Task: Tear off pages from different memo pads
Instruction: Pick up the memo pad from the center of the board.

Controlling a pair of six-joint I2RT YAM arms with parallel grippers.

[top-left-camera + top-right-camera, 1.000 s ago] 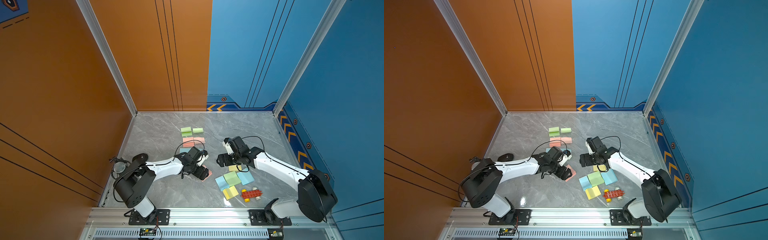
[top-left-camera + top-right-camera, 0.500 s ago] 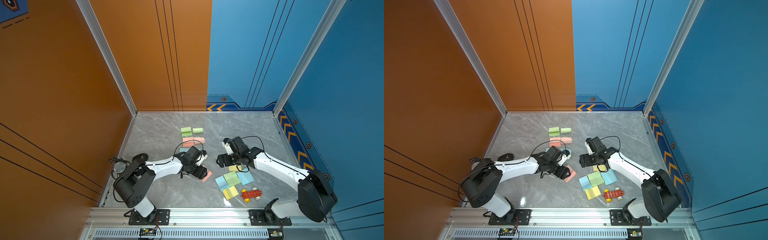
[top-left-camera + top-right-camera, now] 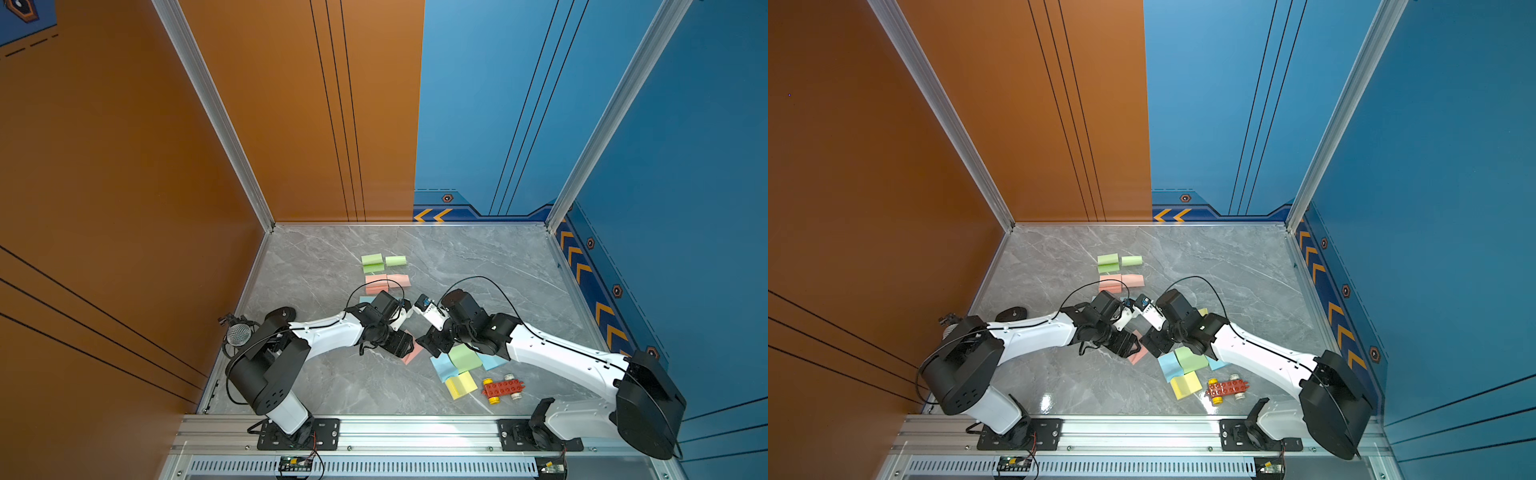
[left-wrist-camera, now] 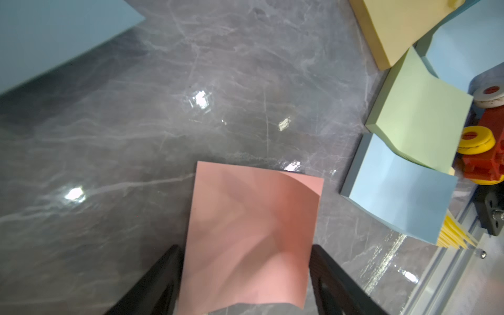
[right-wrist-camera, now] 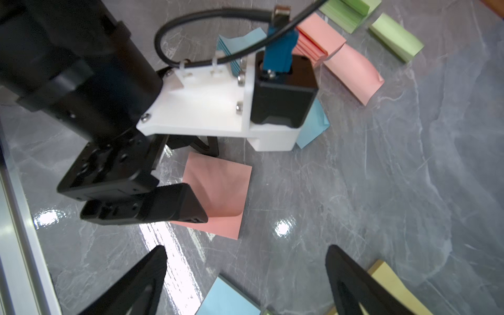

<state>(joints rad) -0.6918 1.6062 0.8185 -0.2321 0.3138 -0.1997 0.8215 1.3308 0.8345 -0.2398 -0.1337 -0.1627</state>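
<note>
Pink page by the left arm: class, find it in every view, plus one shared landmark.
In a top view: pink page, lower centre.
In a top view: pink page, lower centre.
Left wrist: pink page between the jaws.
Right wrist: pink page central.
Shared landmark: blue memo pad.

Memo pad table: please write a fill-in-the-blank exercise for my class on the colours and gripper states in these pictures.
1. The loose page between the open jaws of the left gripper is ___.
2. The toy car beside the yellow memo pad has a ___ body.
3. The right gripper is ___, with nothing between its jaws.
4. The far memo pads, nearest the back wall, are ___.

Missing words: pink; red; open; green.
</note>
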